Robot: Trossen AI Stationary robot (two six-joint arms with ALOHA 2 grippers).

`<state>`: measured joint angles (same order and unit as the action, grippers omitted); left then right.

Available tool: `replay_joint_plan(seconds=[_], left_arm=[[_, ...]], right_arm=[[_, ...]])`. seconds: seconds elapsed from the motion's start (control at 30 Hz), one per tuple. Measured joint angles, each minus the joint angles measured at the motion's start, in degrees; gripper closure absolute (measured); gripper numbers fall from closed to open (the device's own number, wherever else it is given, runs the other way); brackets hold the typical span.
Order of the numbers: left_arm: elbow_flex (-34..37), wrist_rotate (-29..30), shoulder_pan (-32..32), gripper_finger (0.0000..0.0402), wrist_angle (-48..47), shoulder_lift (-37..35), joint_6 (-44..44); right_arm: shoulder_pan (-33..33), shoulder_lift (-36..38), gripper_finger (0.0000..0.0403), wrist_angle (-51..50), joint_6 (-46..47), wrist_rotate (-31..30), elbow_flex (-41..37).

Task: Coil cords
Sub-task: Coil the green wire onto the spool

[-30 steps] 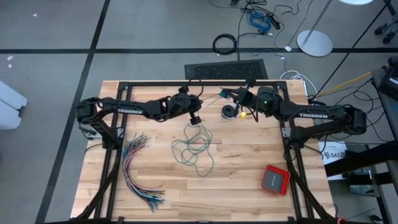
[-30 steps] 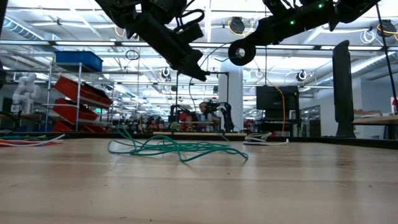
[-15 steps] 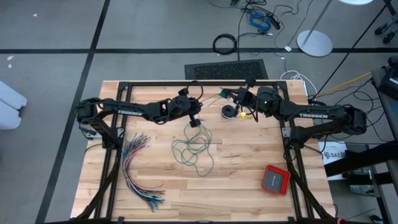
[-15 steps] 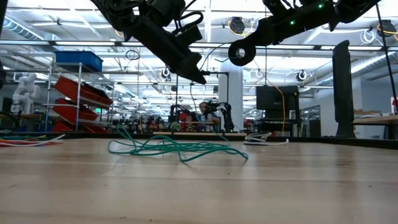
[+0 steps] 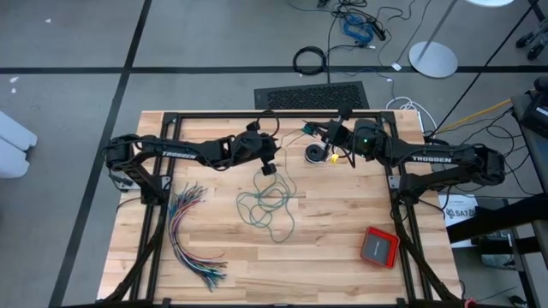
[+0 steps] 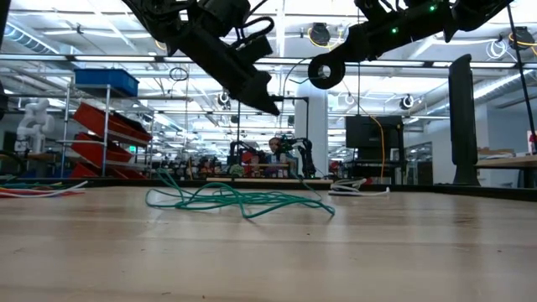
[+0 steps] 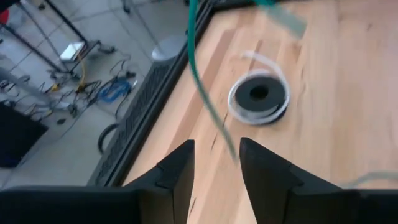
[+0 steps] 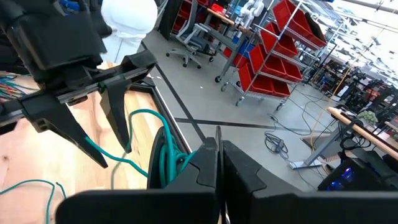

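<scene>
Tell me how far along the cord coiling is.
Done: no cord is coiled yet. In hand: the right gripper is shut on a few gathered loops of the teal cord, and a strand runs between the open left gripper. Left: most of the teal cord lies loose on the table, uncoiled.
</scene>
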<state>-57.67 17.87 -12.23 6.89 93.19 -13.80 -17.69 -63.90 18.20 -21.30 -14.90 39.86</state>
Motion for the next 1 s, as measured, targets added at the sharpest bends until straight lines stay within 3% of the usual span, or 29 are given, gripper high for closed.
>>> replay_joint_plan(seconds=[0.17,0.3,0.7,1.0], left_arm=[[0.0,-4.4,0.0,0.0265,2.5,0.0,2.8],[0.6,-3.2,-0.2,0.0265,3.0,0.5,3.3],[11.5,-2.8,-0.2,0.0265,24.1,0.6,10.3],[12.3,-1.9,0.8,0.0265,32.6,5.8,11.7]], right_arm=[[0.0,0.0,0.0403,0.1,0.0,0.0,0.0],[0.0,0.0,0.0403,0.1,0.1,0.0,0.0],[0.0,0.0,0.0403,1.0,0.3,0.0,0.0],[0.0,0.0,0.0403,1.4,0.7,0.2,0.0]])
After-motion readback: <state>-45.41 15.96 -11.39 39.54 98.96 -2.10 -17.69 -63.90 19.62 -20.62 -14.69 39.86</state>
